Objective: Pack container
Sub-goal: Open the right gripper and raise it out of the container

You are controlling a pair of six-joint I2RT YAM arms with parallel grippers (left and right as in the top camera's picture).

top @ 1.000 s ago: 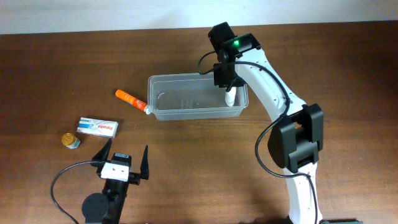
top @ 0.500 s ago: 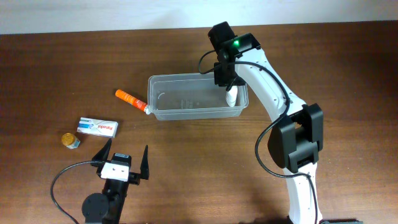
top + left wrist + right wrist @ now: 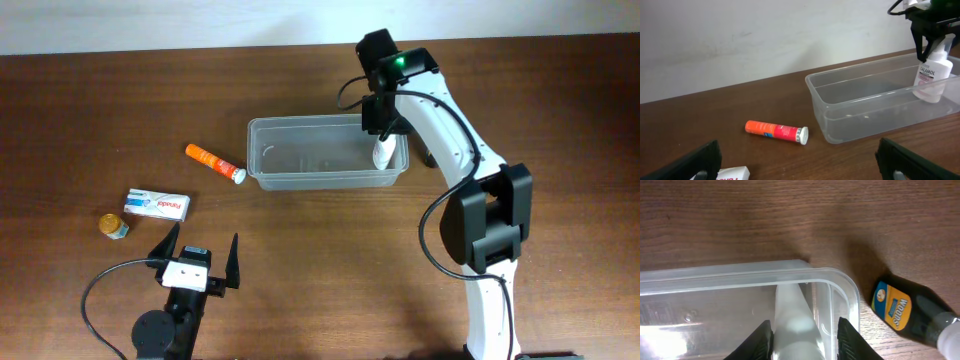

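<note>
The clear plastic container (image 3: 320,182) lies at the table's middle back; it also shows in the left wrist view (image 3: 865,120) and the right wrist view (image 3: 740,275). My right gripper (image 3: 383,135) (image 3: 802,337) is part open around a white spray bottle (image 3: 382,153) (image 3: 930,75) (image 3: 792,320). The bottle stands upright inside the container's right end. My left gripper (image 3: 198,255) (image 3: 800,167) is open and empty near the front left, well away from the container.
An orange tube (image 3: 214,163) (image 3: 776,132) lies just left of the container. A white box (image 3: 157,204) (image 3: 732,174) and a small gold-lidded jar (image 3: 114,226) lie further left. A dark bottle with a yellow-and-blue label (image 3: 912,312) lies outside the container's right wall.
My right gripper moved a little to the right with the white bottle. The container shifted right with it, away from the orange tube. The left arm has not moved.
</note>
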